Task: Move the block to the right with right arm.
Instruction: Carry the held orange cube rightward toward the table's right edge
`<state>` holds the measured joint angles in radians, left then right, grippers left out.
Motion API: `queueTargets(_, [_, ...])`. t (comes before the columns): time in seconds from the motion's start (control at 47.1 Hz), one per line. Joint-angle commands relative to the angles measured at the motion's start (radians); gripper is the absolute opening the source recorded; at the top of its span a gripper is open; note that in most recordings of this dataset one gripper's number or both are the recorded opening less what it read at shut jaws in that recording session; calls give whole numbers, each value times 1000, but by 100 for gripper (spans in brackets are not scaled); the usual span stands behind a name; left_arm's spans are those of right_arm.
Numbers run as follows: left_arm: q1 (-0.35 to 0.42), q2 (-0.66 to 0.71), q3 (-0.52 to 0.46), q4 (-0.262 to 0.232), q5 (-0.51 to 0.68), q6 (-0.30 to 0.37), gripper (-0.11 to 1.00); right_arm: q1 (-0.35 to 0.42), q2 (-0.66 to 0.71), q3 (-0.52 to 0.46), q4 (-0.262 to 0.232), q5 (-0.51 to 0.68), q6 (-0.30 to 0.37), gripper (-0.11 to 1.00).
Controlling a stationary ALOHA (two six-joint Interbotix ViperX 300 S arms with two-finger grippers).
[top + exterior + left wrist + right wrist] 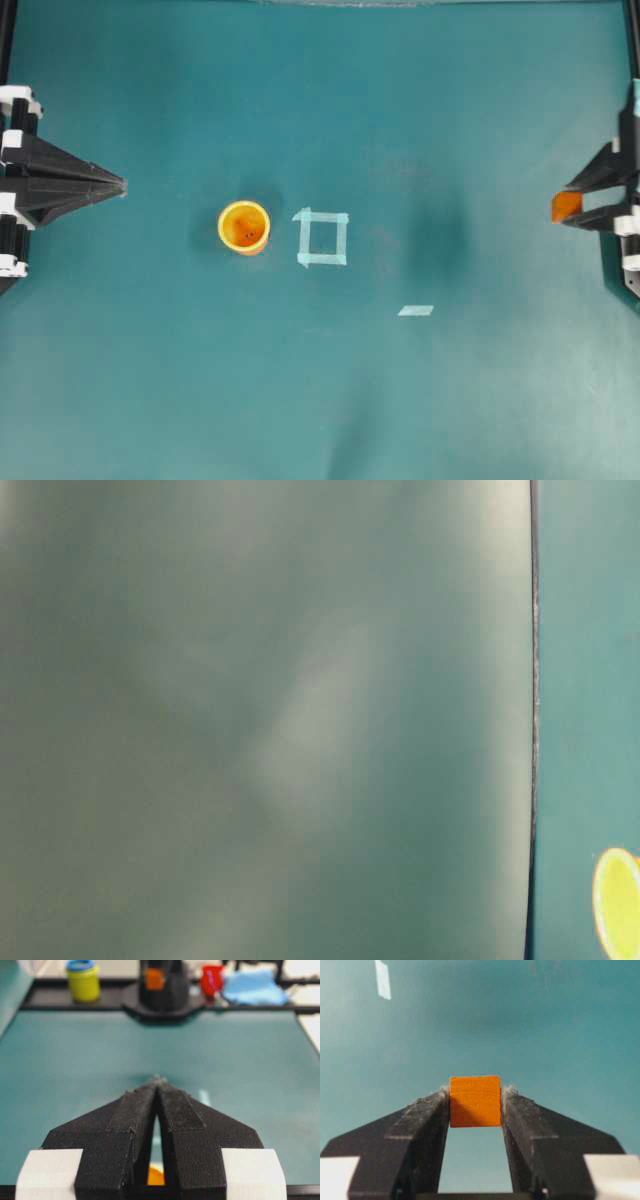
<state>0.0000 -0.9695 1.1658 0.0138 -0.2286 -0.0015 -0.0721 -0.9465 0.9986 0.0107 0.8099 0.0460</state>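
One small orange block (475,1101) sits pinched between the two fingertips of the right gripper (568,207), lifted off the teal table (420,400) at its far right edge in the overhead view. Below and around it the mat lies bare; a short strip of pale tape (415,310) is the nearest mark, toward the middle. Farther left stand the pale blue tape square (322,238) and, just beside it, the yellow-orange cup (244,226). At the left edge the left gripper (120,185) rests with its jaws pressed together, holding nothing.
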Motion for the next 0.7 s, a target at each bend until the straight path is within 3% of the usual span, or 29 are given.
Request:
queueTargets(0.0, [2, 3, -31, 3, -5, -2, 0, 2, -32, 2, 3, 28, 5, 40])
queueTargets(0.679, [2, 6, -31, 3, -5, -2, 0, 0, -227, 3, 6, 232, 5, 40])
